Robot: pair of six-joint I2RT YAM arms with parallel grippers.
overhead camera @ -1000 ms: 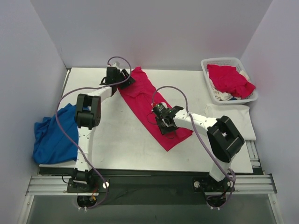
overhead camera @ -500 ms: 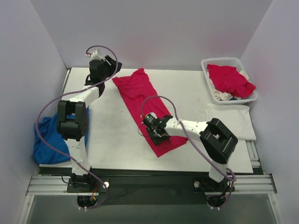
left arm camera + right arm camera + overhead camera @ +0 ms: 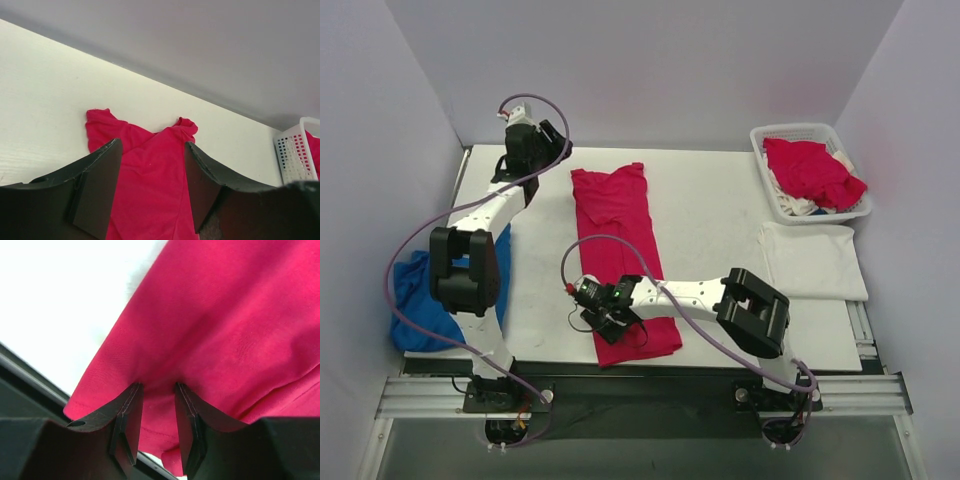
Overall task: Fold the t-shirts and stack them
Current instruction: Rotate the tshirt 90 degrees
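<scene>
— Open passages?
— Item: bare table [image 3: 710,215], centre of frame, between red shirt [image 3: 612,215] and white shirt [image 3: 812,262].
— Obstructions?
— Item: basket [image 3: 800,127], upper right. Item: blue cloth [image 3: 412,298], left edge. Item: right arm [image 3: 685,293], lower centre.

1. We stretch our white-and-black left arm [image 3: 498,208] up and away from its base, wrist raised. Its black two-finger left gripper [image 3: 152,146] holds its fingers wide apart.
2. Our white-and-black right arm [image 3: 690,293] lies low, its forearm reaching leftward. Its black right gripper [image 3: 155,390] pinches the bright pinkish-red cloth t-shirt [image 3: 240,315].
</scene>
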